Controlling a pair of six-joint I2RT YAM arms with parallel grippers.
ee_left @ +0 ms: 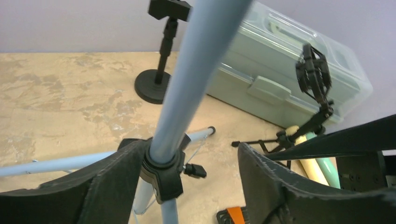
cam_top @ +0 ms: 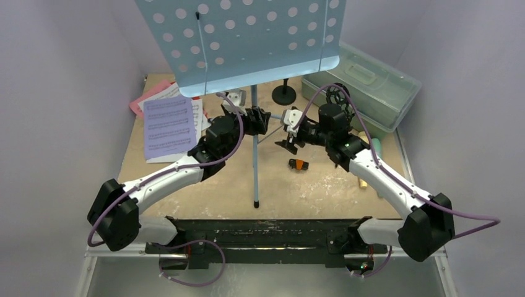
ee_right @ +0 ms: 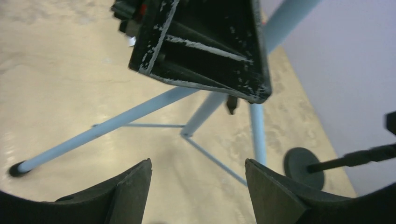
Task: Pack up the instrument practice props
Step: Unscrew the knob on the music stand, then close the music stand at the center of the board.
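Your left gripper point(ee_left: 189, 154): jaws spread, straddling the pole of the pale-blue music stand point(cam_top: 272, 73) at its black collar, with a gap on one side. Your right gripper point(ee_right: 198, 163): jaws wide, holding nothing, just beside the pole, over the tripod legs. Stand: upright, mid-table. Music pages point(cam_top: 168, 124): flat, far left. Round-base mic holder point(ee_left: 156, 84), tripod mic holder point(ee_left: 314, 77), toy microphones point(ee_left: 310, 165): near the plastic case point(ee_left: 280, 56), right rear.

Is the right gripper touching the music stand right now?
Apart. The right wrist view shows the right gripper with its fingers open over bare table, and the music stand legs lie clear beyond the fingertips.
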